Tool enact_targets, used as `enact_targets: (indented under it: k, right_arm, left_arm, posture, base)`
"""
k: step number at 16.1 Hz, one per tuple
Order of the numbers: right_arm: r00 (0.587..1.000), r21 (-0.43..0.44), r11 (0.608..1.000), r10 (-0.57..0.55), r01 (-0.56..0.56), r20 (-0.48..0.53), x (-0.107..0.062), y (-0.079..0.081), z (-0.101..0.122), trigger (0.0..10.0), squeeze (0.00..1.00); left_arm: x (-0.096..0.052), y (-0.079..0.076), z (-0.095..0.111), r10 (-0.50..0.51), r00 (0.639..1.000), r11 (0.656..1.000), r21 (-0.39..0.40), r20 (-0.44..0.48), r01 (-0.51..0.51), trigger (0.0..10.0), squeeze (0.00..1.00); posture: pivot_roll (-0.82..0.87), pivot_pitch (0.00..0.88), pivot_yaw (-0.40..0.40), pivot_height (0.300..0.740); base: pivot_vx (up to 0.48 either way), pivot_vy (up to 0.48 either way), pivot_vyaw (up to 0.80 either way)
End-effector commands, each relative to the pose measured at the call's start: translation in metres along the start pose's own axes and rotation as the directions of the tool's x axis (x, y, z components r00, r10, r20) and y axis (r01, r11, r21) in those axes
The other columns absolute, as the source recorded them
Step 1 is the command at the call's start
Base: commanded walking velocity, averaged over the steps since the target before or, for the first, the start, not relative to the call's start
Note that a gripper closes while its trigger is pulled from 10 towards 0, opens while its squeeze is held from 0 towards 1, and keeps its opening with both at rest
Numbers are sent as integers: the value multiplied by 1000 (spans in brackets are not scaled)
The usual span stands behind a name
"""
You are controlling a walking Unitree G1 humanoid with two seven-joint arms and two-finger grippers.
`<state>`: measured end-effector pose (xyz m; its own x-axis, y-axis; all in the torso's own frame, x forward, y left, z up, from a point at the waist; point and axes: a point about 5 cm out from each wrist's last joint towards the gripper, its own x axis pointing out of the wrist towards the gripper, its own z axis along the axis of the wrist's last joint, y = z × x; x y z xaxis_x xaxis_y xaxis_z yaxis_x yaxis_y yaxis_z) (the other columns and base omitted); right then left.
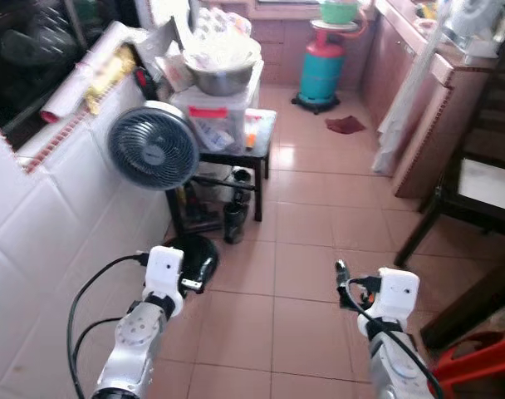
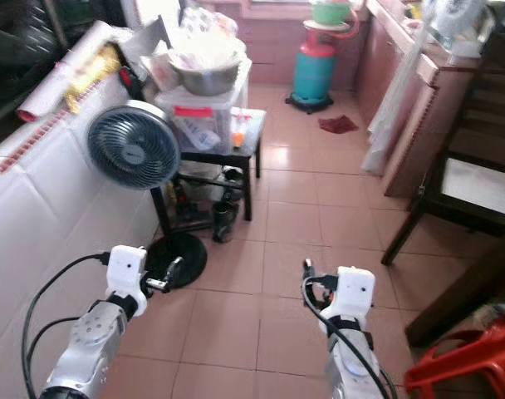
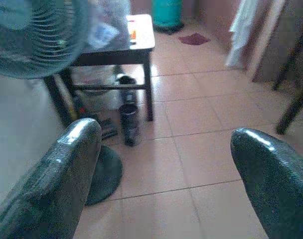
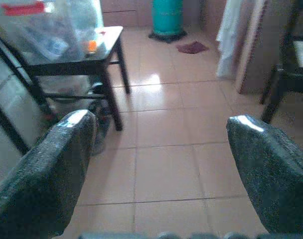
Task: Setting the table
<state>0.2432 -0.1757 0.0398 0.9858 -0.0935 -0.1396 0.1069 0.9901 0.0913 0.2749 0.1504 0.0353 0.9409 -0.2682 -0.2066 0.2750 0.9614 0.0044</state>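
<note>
Both arms reach forward low over the pink tiled floor (image 1: 306, 249). My left gripper (image 3: 166, 144) is open, its two black fingers (image 3: 72, 164) wide apart with nothing between them. My right gripper (image 4: 161, 134) is open too, and empty. Ahead on the left stands a small black table (image 1: 262, 126) carrying a clear plastic box (image 1: 215, 116) with a metal bowl (image 1: 223, 71) full of clutter on top. Both grippers are well short of that table.
A standing fan (image 1: 153, 148) is by the white tiled wall at left, its round base (image 1: 190, 253) beside my left arm. Dark cups (image 1: 234, 220) sit under the table. Further off are a teal gas cylinder (image 1: 321, 71), a red cloth (image 1: 345, 125), a dark chair (image 1: 477, 183) and a red stool (image 1: 477, 362).
</note>
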Motion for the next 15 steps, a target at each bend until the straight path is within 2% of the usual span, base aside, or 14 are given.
enact_targets:
  k: [1, 3, 6, 15]
  right_arm:
    - [1000, 3, 1000, 2, -2, -4, -1, -1, 1, 10000, 0]
    - [1000, -3, 1000, 25, -25, -12, -3, 3, 1, 10000, 0]
    - [999, -4, 999, 40, -40, 3, 0, 6, 4, 10000, 0]
    - [1000, 26, 1000, 13, -13, 12, 4, 12, 2, 10000, 0]
  left_arm:
    - [2, -1, 8, -2, 999, 1000, 2, 40, 2, 10000, 0]
    - [-4, -4, 5, 17, 998, 1000, -26, 60, -16, 10000, 0]
    - [-6, -3, 0, 24, 999, 1000, -2, 32, -24, 10000, 0]
    - [6, 8, 11, 25, 1000, 995, 99, 20, -26, 10000, 0]
  posture:
    - [50, 0, -10, 740]
    - [56, 0, -26, 740]
    - [48, 0, -23, 740]
    - [74, 0, 28, 740]
  base:
    - [0, 0, -800]
    - [0, 0, -800]
    - [0, 0, -800]
    - [0, 0, -800]
